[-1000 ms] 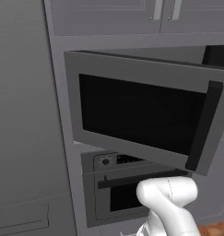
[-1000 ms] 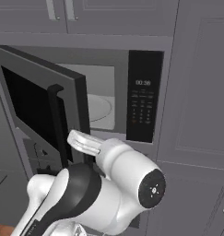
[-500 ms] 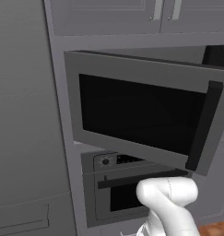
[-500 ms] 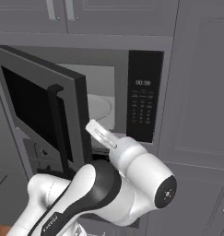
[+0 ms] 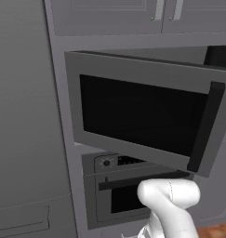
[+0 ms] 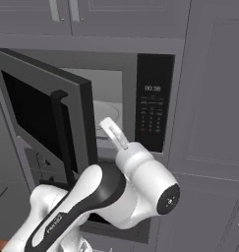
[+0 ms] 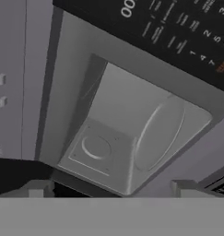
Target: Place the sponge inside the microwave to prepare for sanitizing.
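Note:
The microwave (image 6: 155, 106) stands with its door (image 5: 142, 111) swung wide to the left, vertical bar handle (image 6: 62, 133) toward me. Inside, the round turntable (image 7: 158, 133) lies on the pale floor of the cavity (image 6: 107, 114). My gripper (image 7: 111, 189) is open, nothing between its pale fingertips (image 7: 37, 188), and looks straight into the cavity from just in front of its mouth. In the right base view the white hand (image 6: 114, 134) points up at the opening, beside the door's edge. The sponge is out of view.
Below the microwave sits the oven (image 5: 128, 186) with a knob and a horizontal handle. The black keypad panel (image 7: 178, 32) is right of the cavity. Cabinet doors (image 5: 133, 14) run above, and a tall grey panel (image 5: 26, 116) stands to the left.
The hand has risen and swung right, from beside the door's lower edge up toward the microwave's opening. The door and the base have stayed put.

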